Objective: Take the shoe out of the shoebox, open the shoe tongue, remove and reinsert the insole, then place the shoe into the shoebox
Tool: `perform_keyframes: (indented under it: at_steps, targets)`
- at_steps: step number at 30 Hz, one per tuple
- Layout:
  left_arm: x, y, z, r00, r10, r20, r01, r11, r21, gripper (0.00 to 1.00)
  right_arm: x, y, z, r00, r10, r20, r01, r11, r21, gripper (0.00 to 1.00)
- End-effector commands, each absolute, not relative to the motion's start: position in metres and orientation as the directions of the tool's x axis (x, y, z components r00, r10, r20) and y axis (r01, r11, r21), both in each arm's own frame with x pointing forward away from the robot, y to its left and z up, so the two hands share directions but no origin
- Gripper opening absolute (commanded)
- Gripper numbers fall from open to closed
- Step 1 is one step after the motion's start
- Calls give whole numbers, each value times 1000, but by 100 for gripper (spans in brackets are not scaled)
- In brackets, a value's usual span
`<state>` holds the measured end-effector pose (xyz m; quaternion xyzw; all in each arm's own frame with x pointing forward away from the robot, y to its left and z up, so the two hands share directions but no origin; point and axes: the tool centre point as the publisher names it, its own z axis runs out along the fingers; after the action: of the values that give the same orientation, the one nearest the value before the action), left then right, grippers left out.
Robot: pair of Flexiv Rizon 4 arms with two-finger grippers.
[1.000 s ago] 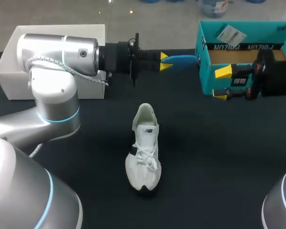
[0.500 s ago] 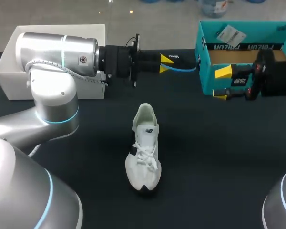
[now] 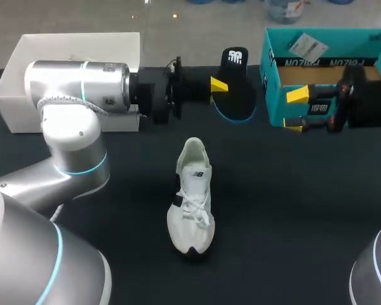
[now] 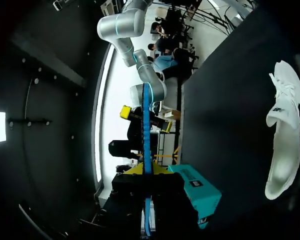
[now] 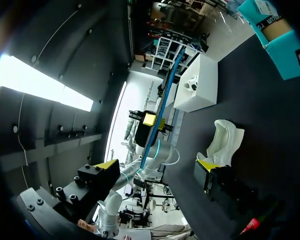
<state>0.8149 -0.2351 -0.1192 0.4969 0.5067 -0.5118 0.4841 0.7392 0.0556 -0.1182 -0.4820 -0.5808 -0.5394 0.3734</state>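
Head view only: the insole [image 3: 236, 82] shows its broad black face with a blue rim, held up over the far side of the bench [image 3: 292, 210], between the white box [image 3: 16, 111] and the teal shoebox [image 3: 276, 95]
Wrist views instead: both catch that insole edge-on, as a thin blue strip; in the left one it runs straight out between my fingers
Left pincer [image 3: 219, 84]: clamped on the insole, only one yellow tip showing from above
Left arm [image 3: 76, 82]: lies level across the back of the bench, from in front of the white box towards the shoebox
Right pincer [image 3: 296, 112]: fingers apart with nothing between them, held just in front of the shoebox's near wall
Shoe [image 3: 192, 197]: white, upright on its sole at mid-bench, heel to the far side and toe towards me, well apart from both pincers
Hard to tell: how high the insole hangs over the bench; the inside of the shoe is too pale to read; my right wrist covers part of the shoebox's front
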Motion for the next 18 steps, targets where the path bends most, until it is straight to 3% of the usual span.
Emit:
perform_keyframes:
  at_steps: [1, 18]
  targets:
    - [811, -235, -126, 136, -27, -990, 990, -22, 136, 0, 746, 57, -117, -254, 160, 954, 963, -50, 265, 100]
    - [804, -259, -117, 122, -43, -992, 992, -16, 122, 0, 790, 98, -117, -258, 177, 950, 964, -14, 265, 100]
